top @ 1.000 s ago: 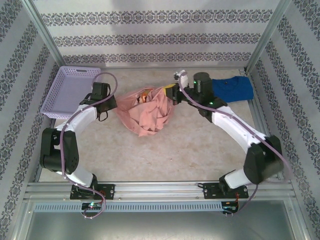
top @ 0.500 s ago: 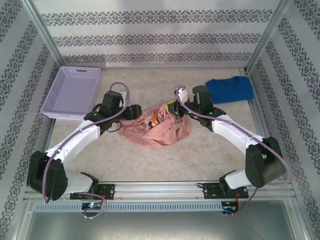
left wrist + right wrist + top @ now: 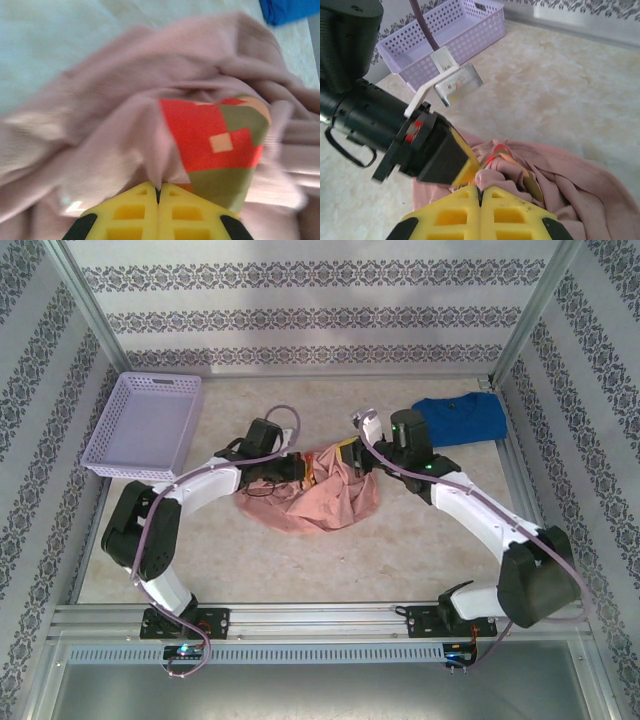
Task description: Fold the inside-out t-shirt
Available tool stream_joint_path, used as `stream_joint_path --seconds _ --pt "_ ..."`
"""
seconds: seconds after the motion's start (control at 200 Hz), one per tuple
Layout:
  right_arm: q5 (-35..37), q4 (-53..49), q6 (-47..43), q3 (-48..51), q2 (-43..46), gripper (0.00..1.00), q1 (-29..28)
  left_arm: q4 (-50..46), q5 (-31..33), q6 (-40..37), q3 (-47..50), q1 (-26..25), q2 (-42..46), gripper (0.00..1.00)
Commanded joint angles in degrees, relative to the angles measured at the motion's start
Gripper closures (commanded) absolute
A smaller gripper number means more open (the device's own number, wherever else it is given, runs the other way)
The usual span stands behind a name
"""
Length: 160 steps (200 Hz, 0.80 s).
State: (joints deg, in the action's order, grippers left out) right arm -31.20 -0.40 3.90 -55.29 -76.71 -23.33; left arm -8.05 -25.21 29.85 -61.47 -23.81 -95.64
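Between a lilac perforated plastic basket (image 3: 145,425) and a flat bright blue t-shirt (image 3: 462,420), the crumpled salmon-pink cotton t-shirt (image 3: 335,502) lies on the marbled table (image 3: 400,550), left gripper (image 3: 158,192) and right gripper (image 3: 480,189) each pinching its soft folds.

My left arm (image 3: 195,488) folds sharply at the elbow close to its base, then reaches forward and inward with the white forearm low and the wrist turned toward the middle. My left gripper (image 3: 297,468) has its yellow fingers pressed flat together, with a fold of the t-shirt (image 3: 330,505) pinched at their tips. My right arm (image 3: 470,505) bends wide at the elbow on its own side and stretches in toward the middle too. My right gripper (image 3: 345,452) is likewise clamped tight on the cloth, facing the left one, tips a hand's width or more apart.
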Motion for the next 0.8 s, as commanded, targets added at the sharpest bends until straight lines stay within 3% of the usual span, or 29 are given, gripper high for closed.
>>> stream_joint_path --seconds 0.0,0.11,0.33,0.445,0.505,0.64,0.794 --pt "0.28 -1.83 0.34 -4.01 7.2 1.0 2.51 3.31 4.06 5.62 4.58 7.96 5.72 1.0" --pt "-1.99 -1.06 3.47 -3.13 10.78 1.0 4.44 1.46 7.97 5.83 9.17 12.46 8.45 1.0" --pt "-0.19 -0.52 6.03 7.09 13.9 1.0 6.36 -0.97 18.08 3.98 15.1 13.98 9.82 1.0" --pt "-0.36 0.7 6.98 11.07 13.61 1.0 5.4 -1.9 18.73 2.56 16.13 13.22 12.62 0.61" --pt "-0.07 0.65 6.7 12.01 13.3 1.0 4.57 -2.05 19.85 1.24 17.03 11.44 17.1 0.47" --pt "0.83 -0.13 5.52 12.13 12.66 1.0 3.22 -2.96 15.32 -2.57 14.83 5.81 23.08 0.28" --pt "1.03 0.14 5.2 11.37 11.85 1.0 2.35 -8.11 9.79 -7.42 3.09 -2.26 12.57 0.22"
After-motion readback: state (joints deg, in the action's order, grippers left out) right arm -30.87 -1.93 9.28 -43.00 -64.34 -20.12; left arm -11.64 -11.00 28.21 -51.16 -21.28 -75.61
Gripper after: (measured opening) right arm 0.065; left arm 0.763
